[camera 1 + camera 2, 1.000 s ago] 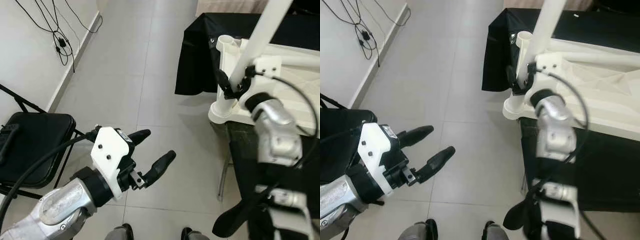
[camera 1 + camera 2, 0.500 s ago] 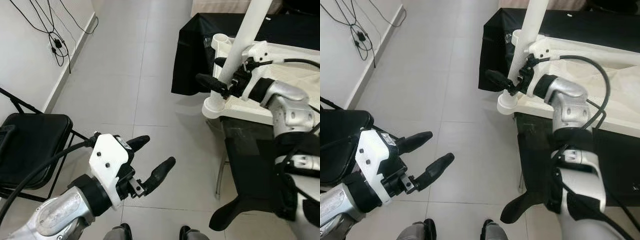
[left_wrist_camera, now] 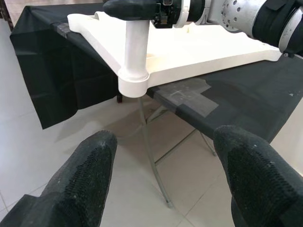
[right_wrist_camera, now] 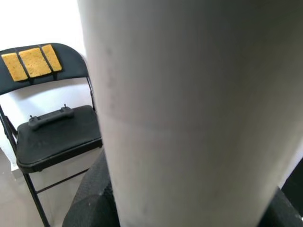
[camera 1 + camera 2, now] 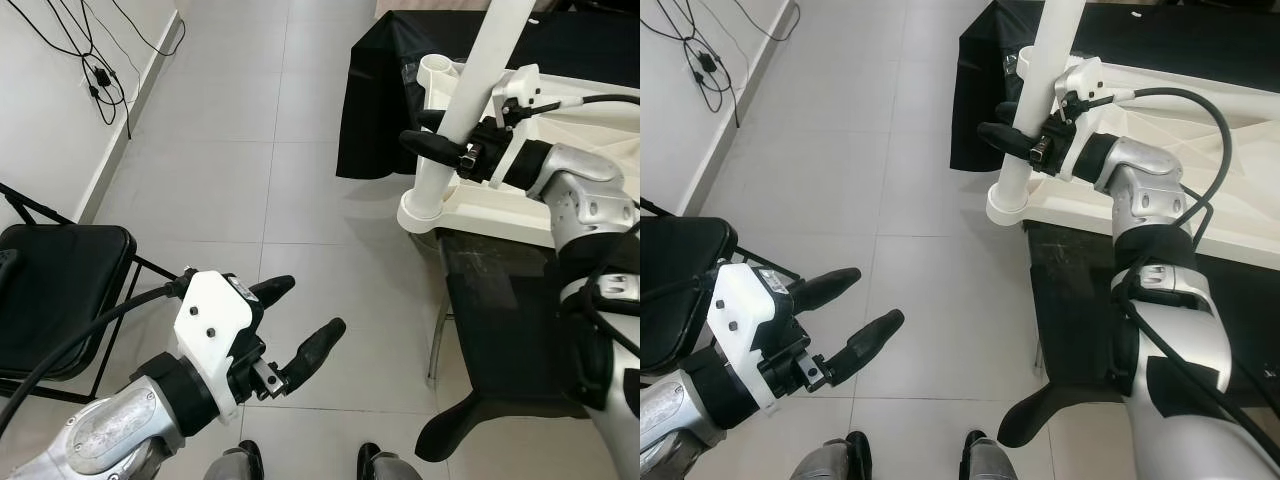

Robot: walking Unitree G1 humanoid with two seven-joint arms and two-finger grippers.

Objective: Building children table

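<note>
Gripping the tall white cylindrical plastic table leg [image 5: 478,95], the right gripper [image 5: 447,148] has its black fingers clamped round the tube a little above its foot. That leg stands upright in the round corner socket of the white plastic children's tabletop [image 5: 520,205], which lies flat, apparently upside down, on a black-draped folding table [image 5: 520,300]. The left gripper [image 5: 297,320] hovers high over the pale grey tiled floor [image 5: 230,180], well apart from the tabletop, its two fingers spread wide and holding nothing. A black folding chair [image 5: 50,290] stands beside the left arm, near a white wall with dangling black cables [image 5: 95,70]
</note>
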